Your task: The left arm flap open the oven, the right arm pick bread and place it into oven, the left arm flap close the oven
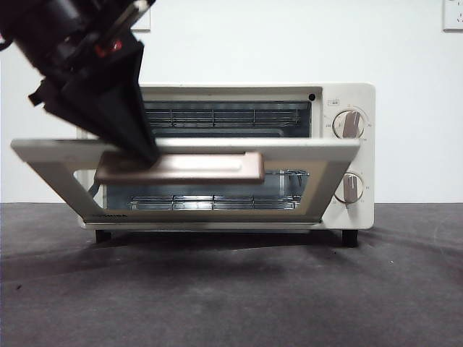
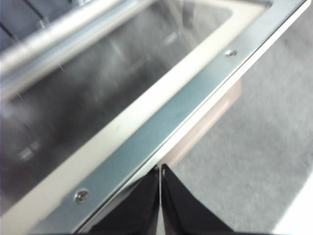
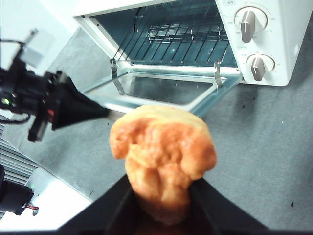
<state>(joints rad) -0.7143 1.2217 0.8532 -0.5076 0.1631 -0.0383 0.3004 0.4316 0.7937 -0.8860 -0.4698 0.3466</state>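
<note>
On my front feed the cream-white boxy toaster oven (image 1: 347, 144) stands on the dark grey table (image 1: 231, 289) with its glass-windowed door (image 1: 184, 152) swung partway down. The wire rack (image 1: 224, 116) shows inside the open cavity, and two beige knobs (image 1: 351, 124) sit one above the other on the oven's right side. The left gripper (image 1: 148, 155), a black wedge-shaped tip, comes down from the upper left and touches the left end of the beige bar handle (image 1: 181, 168). On my left wrist feed its two jaws are pressed together, nothing between them, right beside the door's metal-trimmed edge (image 2: 161, 132).

On my right wrist feed the right gripper (image 3: 161, 196) is clamped around the lumpy golden-orange loaf of bread (image 3: 164, 152), held above the table on the near side of the open door, well apart from the oven cavity. The front feed does not show the bread.
</note>
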